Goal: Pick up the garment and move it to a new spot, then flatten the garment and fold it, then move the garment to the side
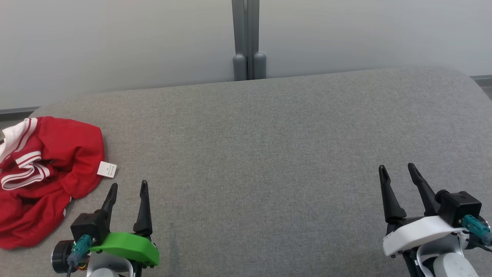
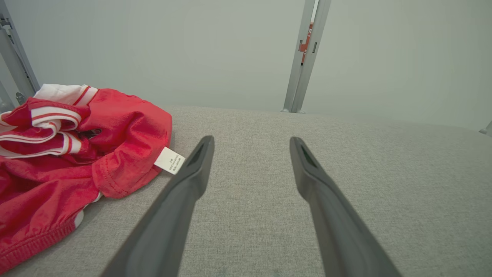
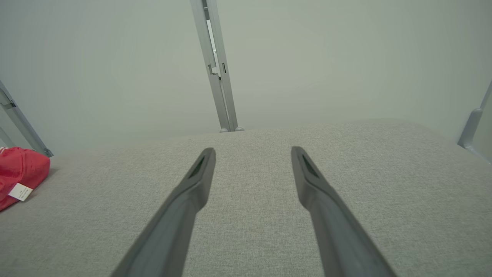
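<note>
Lying crumpled: red garment (image 1: 57,154); white tag (image 1: 107,169), print illegible | left jaws spread; right jaws spread

The red garment (image 1: 46,181) is running past the head view's edge at nine o'clock; the print on its white label (image 1: 107,169) is showing too small to read.

Left gripper (image 1: 129,184), lower left: two long black tapered fingers (image 1: 144,209) on a bright green curved mount (image 1: 128,246), black block (image 1: 90,227) with teal connector (image 1: 79,246) and dark cable (image 1: 70,268). Right gripper (image 1: 396,166), lower right: identical fingers, white mount (image 1: 419,230), teal plug (image 1: 475,226), pale rounded forearm (image 1: 453,268).
</note>
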You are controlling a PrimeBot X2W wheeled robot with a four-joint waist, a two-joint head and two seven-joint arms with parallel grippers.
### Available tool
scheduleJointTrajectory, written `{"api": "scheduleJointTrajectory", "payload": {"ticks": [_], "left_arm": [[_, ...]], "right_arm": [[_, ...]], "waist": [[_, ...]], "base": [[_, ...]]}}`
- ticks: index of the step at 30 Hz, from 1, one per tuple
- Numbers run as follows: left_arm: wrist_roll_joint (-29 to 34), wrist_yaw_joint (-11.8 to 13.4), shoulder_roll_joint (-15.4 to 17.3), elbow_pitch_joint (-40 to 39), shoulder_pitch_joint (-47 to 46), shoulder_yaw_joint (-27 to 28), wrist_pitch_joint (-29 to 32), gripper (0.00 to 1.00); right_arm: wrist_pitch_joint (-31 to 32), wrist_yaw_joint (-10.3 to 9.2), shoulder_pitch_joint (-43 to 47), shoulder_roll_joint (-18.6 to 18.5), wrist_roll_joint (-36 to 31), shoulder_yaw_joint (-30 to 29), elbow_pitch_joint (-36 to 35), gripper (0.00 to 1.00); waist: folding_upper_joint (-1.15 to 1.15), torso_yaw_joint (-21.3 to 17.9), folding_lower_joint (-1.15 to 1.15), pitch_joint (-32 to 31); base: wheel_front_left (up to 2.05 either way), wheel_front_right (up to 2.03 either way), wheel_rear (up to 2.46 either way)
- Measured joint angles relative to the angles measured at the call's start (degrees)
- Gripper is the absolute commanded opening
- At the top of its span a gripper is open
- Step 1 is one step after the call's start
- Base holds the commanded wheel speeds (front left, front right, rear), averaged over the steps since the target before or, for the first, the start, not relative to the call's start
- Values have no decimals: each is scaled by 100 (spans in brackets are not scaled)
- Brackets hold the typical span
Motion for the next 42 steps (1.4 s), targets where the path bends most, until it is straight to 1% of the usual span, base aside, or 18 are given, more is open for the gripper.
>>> {"api": "scheduleJointTrajectory", "payload": {"ticks": [13, 25, 32, 35, 42], "left_arm": [[361, 10, -34, 114, -27, 7, -133, 100], [271, 18, -60, 134, -93, 25, -133, 100], [213, 96, -71, 123, -190, 90, -133, 100], [185, 120, -75, 85, -231, 136, -133, 100], [107, 185, -79, 33, -267, 287, -142, 100]], "right_arm": [[-120, 0, 58, 19, -336, 9, -12, 100], [-165, 0, 76, 33, -305, -40, -55, 100], [-166, 1, 105, 3, -243, 1, -237, 100], [-133, 1, 109, -13, -209, 53, -325, 100], [-15, 1, 126, -74, -203, 119, -558, 100]], "waist": [[0, 15, 0, 15], [0, 186, 0, 51], [0, 550, 0, 84], [0, 788, 0, 104], [0, 1483, 0, 162]], "base": [[0, 0, 0], [0, 0, 0], [0, 0, 0], [0, 0, 0], [0, 0, 0]]}}
